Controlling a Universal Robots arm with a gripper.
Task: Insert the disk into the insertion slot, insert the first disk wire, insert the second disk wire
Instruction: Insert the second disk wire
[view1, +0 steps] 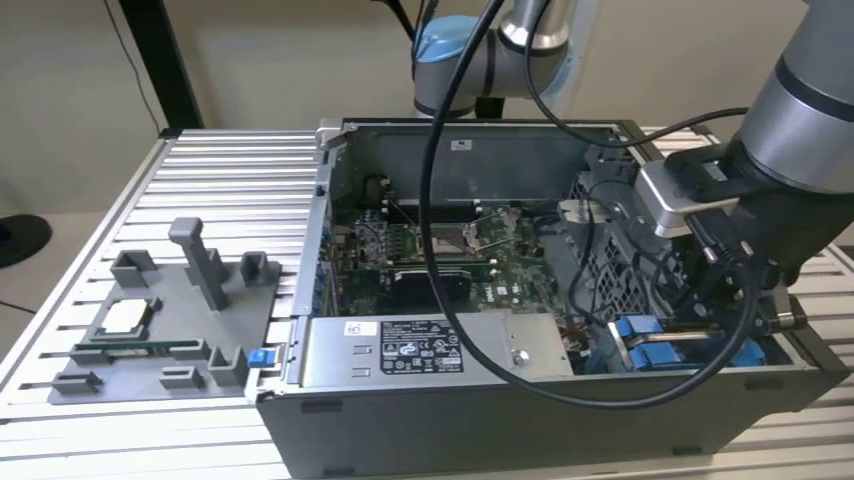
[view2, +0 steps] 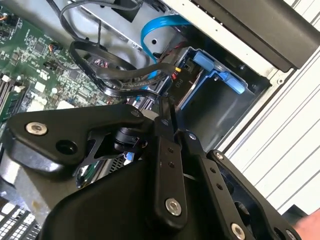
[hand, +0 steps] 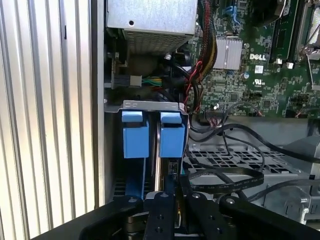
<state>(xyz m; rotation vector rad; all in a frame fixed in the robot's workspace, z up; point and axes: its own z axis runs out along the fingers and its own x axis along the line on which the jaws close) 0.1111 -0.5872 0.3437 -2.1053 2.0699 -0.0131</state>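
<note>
My gripper (view1: 731, 312) reaches down into the drive cage at the exterior view's right end of the open computer case. Its fingers (view2: 169, 150) stand together, shut on the end of a flat black disk wire (hand: 235, 182); in the first wrist view the wire runs to the fingertips (hand: 177, 189). The disk (hand: 172, 167) sits on edge in the insertion slot (hand: 150, 106), between bright blue tabs (hand: 135, 135). In the second wrist view its connector edge (view2: 181, 85) lies just beyond the gripper's tip (view2: 168, 107), with the blue carrier (view2: 217, 70) beside it.
A silver power-supply box (view1: 400, 345) lies along the case's front, next to the cage. The green motherboard (view1: 441, 262) fills the middle. Loose black cables (view1: 587, 290) and a blue ribbon cable (view2: 155, 27) hang around the cage. A grey parts fixture (view1: 160, 320) stands on the slatted table.
</note>
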